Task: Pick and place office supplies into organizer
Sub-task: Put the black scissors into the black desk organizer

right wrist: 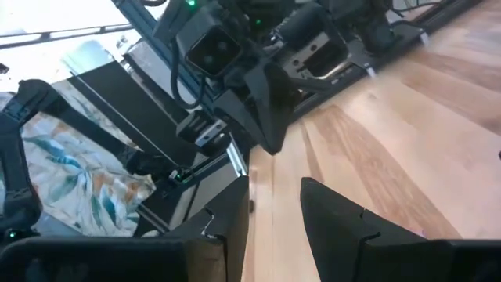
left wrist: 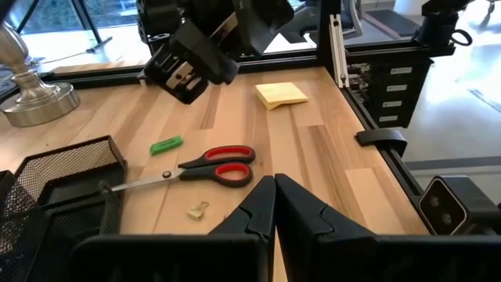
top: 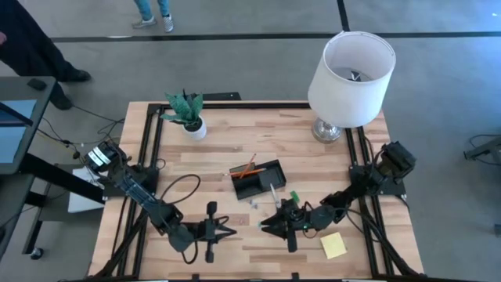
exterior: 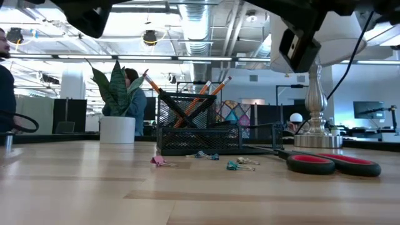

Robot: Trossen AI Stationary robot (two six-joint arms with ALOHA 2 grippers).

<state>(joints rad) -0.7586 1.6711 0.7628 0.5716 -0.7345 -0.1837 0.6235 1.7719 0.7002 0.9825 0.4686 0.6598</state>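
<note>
Wood-plank table [top: 196, 164], black mesh organizer [top: 258, 179]

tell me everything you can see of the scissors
The scissors have red loop handles with black rims and plain metal blades. They lie flat on the wooden table, blades shut, tips pointing toward the black mesh organizer and reaching over its near edge. A small green block and a clip lie close by, apart from them. No gripper touches them.

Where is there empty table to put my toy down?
Bare wood lies between the plant and the lamp, and at the table's left edge below the plant. It is crowded around the organizer: scissors, clips and both grippers sit close by.
</note>
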